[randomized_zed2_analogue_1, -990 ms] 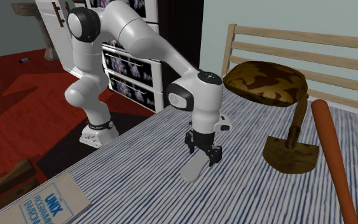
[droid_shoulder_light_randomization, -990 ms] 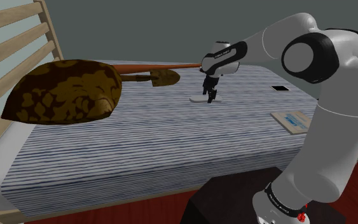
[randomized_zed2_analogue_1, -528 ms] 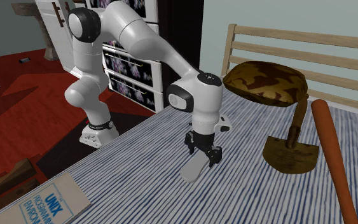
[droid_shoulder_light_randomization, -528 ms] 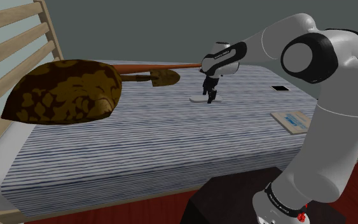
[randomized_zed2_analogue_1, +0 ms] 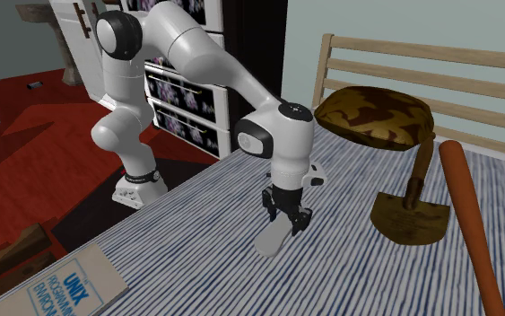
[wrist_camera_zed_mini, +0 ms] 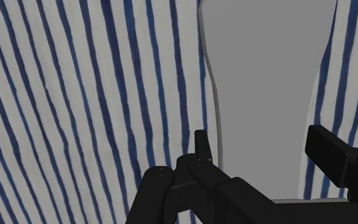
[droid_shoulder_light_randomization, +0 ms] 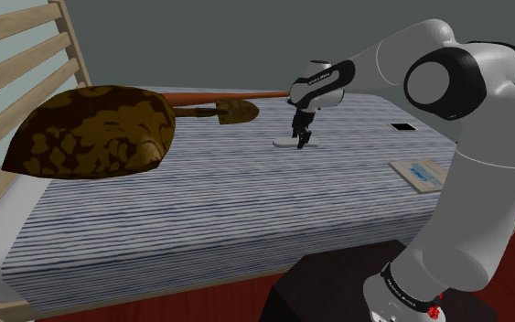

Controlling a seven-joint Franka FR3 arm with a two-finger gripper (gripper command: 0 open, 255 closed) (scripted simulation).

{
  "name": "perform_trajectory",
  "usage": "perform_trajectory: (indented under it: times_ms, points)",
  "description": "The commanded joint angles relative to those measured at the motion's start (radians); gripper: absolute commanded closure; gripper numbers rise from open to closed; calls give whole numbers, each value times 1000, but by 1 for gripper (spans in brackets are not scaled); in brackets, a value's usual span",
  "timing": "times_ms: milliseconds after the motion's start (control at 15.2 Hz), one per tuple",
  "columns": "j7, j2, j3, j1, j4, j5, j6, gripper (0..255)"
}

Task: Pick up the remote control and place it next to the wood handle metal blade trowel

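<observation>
Reading the shoulder view from its left, we list: mottled brown pillow (droid_shoulder_light_randomization: 91, 128); trowel (droid_shoulder_light_randomization: 235, 112), brown blade, on the striped bed (droid_shoulder_light_randomization: 200, 201); grey remote control (droid_shoulder_light_randomization: 284, 144), flat on the cover, apart from the trowel; gripper (droid_shoulder_light_randomization: 302, 139), fingers narrowing onto the remote's two long edges. Change over the last second: fingers drawn closer together, arm and remote unmoved. We judge the grasp still closing, lift pending.

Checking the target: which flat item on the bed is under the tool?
The grey remote, right beneath the tool; the book and black slab lie well away.
</observation>
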Motion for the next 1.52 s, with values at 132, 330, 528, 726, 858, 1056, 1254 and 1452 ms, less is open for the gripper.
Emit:
perform_trajectory:
  times_ms: [132, 330, 528, 726, 858, 1056, 1254, 1452]
  points:
    - [3, -8, -2, 1, 4, -4, -11, 255]
    - [10, -29, -6, 5, 19, -16, -45, 255]
    - [17, -50, -10, 8, 35, -26, -80, 255]
    - [23, -68, -13, 10, 53, -36, -116, 255]
    - [26, -80, -14, 12, 66, -42, -139, 255]
    - [31, -96, -16, 13, 88, -50, -176, 255]
    - [36, -110, -18, 15, 111, -57, -212, 255]
    - [39, -122, -20, 16, 137, -63, -249, 255]
